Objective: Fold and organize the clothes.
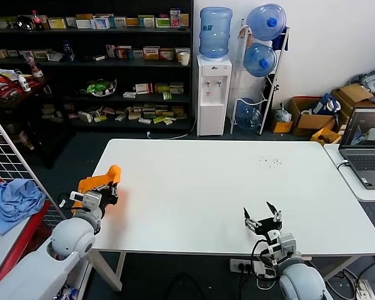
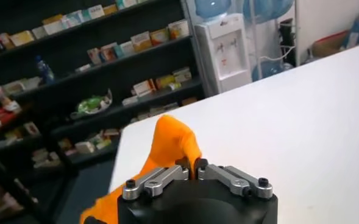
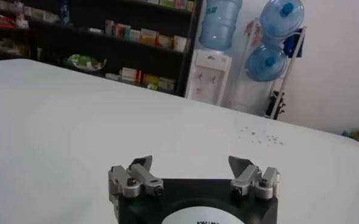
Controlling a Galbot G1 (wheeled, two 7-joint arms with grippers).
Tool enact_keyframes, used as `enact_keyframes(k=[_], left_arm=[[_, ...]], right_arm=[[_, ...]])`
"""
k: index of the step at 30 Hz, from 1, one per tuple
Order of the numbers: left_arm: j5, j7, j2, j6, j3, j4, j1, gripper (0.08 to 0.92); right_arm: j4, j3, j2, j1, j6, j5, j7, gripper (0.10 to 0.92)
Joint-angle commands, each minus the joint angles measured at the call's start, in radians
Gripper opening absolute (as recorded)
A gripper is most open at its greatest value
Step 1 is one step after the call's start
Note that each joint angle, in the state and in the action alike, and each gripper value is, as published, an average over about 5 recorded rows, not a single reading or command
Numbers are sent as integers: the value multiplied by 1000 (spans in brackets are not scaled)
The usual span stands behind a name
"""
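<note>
Right end effector (image 1: pixel 263 215) fingers spread wide, holding nothing, low over the white table's (image 1: pixel 237 181) near edge. Left end effector (image 2: pixel 192 168) pinched closed on the bunched orange T-shirt (image 2: pixel 173 143) at the table's left edge.

White table (image 1: pixel 225 181), small dark specks (image 1: pixel 272 162)

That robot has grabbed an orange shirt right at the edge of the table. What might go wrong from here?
The left gripper is shut on a bunched fold of the orange T-shirt at the left edge of the white table. Part of the shirt seems to hang over that edge, so it could slip off if released. Held bunched, it may land crumpled, hard to fold. The right gripper hovers open, far away.
</note>
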Motion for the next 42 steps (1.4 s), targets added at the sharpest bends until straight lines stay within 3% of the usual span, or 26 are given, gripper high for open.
enact_keyframes(k=[1,10,17,20,23,27,33,36,42], left_arm=[[20,-56,-338,-10,144,42,-43,131],[90,-68,-646,-54,226,171,-71,131],[102,-91,-796,-138,245,260,-71,131],[87,-89,-826,-213,236,315,-78,131],[55,-73,-827,-298,217,370,-89,153],[5,-39,-827,-391,197,405,-99,257],[-24,29,-817,-481,183,341,-86,430],[-14,51,-742,-495,183,272,-58,517],[65,106,-473,-549,129,125,92,690]], right_arm=[[-4,18,-2,-12,16,-1,-4,823],[-3,50,-17,-38,20,1,-3,823],[-11,62,-19,-42,23,6,-3,823],[-20,61,-18,-37,24,8,-2,823],[-26,60,-17,-31,22,11,0,823],[-25,58,-18,-30,21,14,1,823],[-17,55,-19,-30,18,16,2,823],[-9,57,-25,-32,16,21,1,823],[15,90,-21,-44,6,43,-32,823]])
